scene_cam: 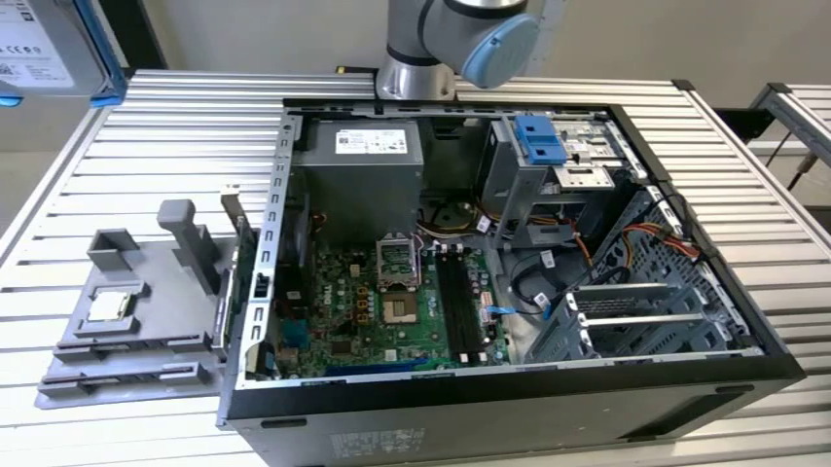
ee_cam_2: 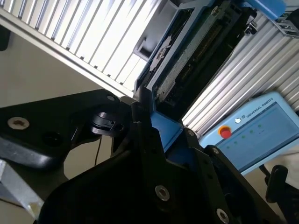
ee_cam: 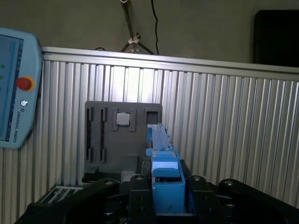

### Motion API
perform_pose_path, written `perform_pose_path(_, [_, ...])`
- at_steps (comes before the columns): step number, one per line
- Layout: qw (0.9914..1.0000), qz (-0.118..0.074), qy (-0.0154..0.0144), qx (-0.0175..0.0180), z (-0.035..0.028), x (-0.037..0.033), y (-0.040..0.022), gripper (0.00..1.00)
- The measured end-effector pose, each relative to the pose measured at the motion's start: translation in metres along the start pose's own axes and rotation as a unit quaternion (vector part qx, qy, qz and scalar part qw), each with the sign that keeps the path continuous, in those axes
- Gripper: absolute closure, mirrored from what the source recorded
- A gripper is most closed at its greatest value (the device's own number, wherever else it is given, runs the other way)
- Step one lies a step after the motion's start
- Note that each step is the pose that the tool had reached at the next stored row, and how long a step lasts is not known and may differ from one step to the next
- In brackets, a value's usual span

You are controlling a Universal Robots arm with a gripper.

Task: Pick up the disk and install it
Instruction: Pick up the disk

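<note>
In the first wrist view, the disk (ee_cam: 161,154) shows edge-on, its blue rail frame running away from the camera. My gripper (ee_cam: 166,189) is shut on its near end, with black fingers (ee_cam: 138,196) on either side. The second wrist view shows the disk's dark underside (ee_cam_2: 196,51) with a blue frame corner, held up off the ribbed table by the gripper (ee_cam_2: 159,133). In the exterior view, the arm (scene_cam: 454,39) rises out of frame behind the open computer case (scene_cam: 520,379).
A grey fixture (scene_cam: 143,321) with a small square chip (scene_cam: 111,306) lies at the exterior view's left, also seen as the fixture (ee_cam: 107,140). The case holds a power-supply box (scene_cam: 364,156), a motherboard and a blue-tabbed drive bay (scene_cam: 539,141). A teach pendant (ee_cam: 14,88) stands beside the table.
</note>
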State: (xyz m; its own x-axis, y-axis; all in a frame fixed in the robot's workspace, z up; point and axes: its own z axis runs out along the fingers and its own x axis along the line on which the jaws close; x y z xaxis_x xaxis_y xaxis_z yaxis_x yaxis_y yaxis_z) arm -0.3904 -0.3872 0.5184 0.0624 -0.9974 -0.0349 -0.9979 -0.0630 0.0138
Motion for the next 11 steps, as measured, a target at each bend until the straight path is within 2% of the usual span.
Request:
perform_pose_path(4, [1.00000, 0.000, -0.0001, -0.0007, -0.0002, 0.0008, -0.0141, 1.00])
perform_pose_path(11, [1.00000, 0.000, -0.0002, -0.0029, -0.0007, 0.0027, -0.0433, 1.00])
